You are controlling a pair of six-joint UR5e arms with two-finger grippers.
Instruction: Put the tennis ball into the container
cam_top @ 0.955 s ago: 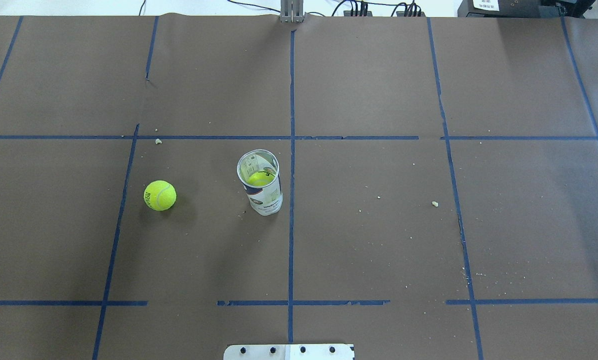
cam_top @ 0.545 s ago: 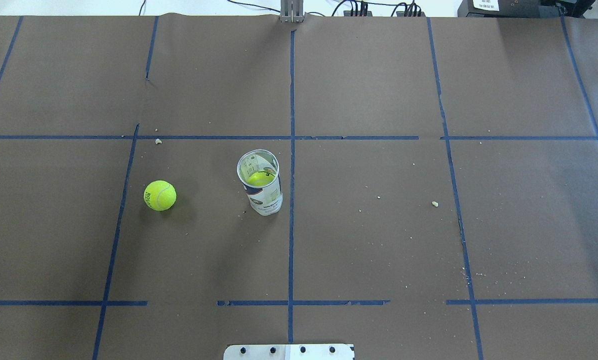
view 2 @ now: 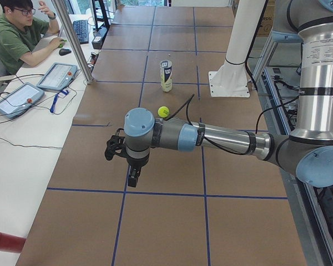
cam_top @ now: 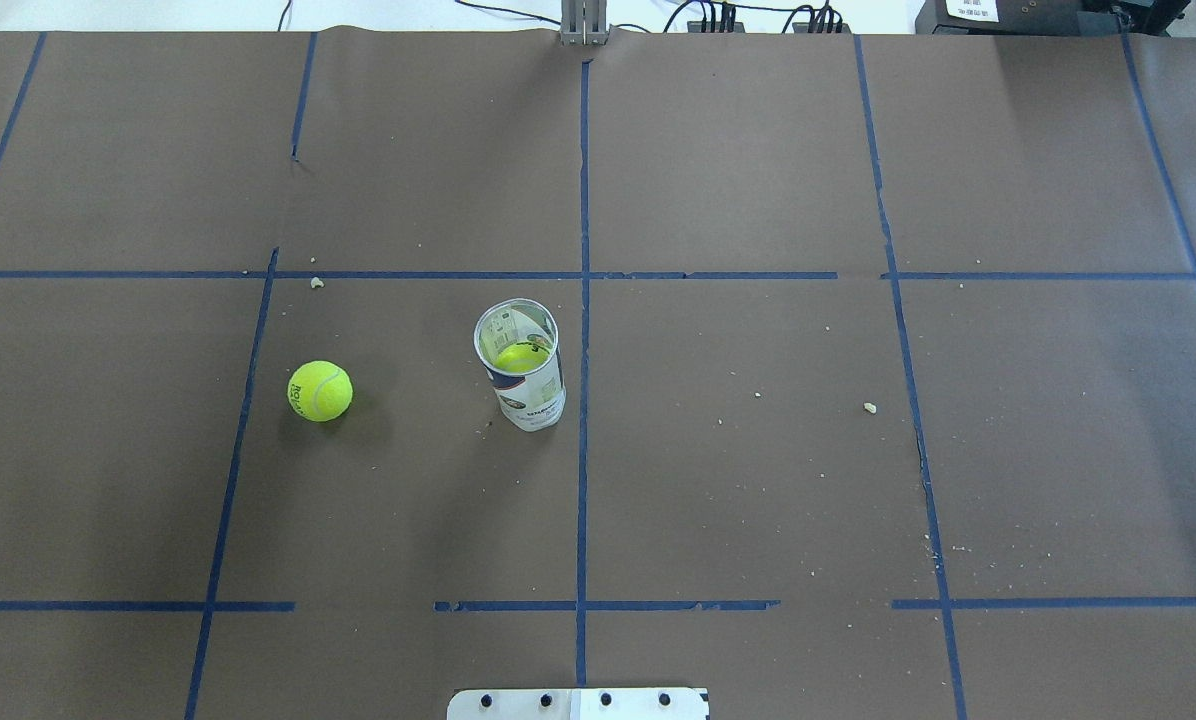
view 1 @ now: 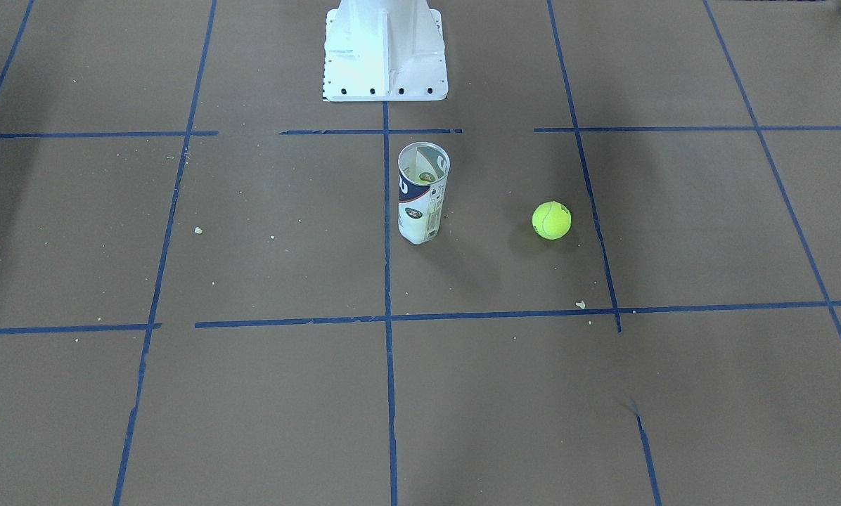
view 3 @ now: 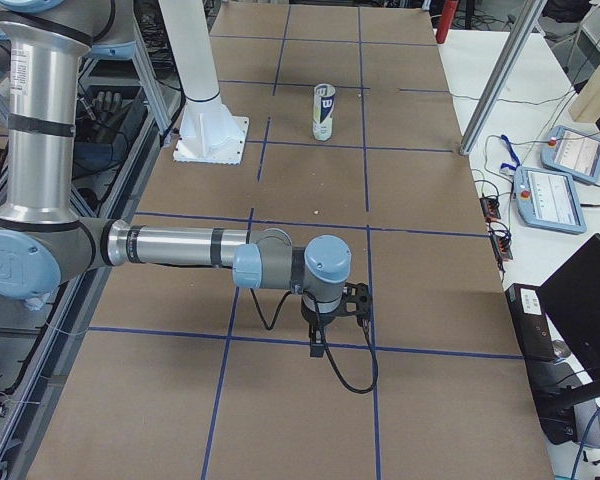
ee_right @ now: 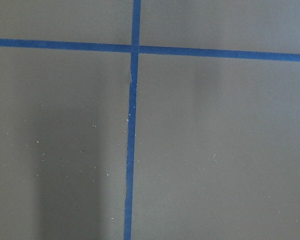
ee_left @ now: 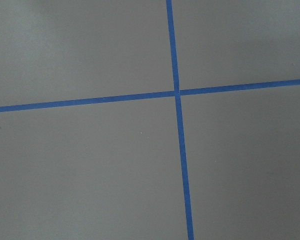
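Note:
A yellow-green tennis ball [cam_top: 320,391] lies alone on the brown table cover, left of the container [cam_top: 523,375] in the overhead view. The container, a clear can with a white label and navy band, stands upright and open-topped near the centre tape line, with a second yellow-green ball [cam_top: 520,357] inside it. The front view shows the can [view 1: 422,193] and the loose ball [view 1: 551,220] well apart. My left gripper [view 2: 132,178] and my right gripper [view 3: 316,342] hover far from both, seen only in the side views. I cannot tell whether either is open or shut.
A white metal post stands behind the can. Blue tape lines cross the brown cover, and small crumbs [cam_top: 869,407] lie scattered on it. An operator [view 2: 19,33] sits at a side desk with tablets [view 2: 56,76].

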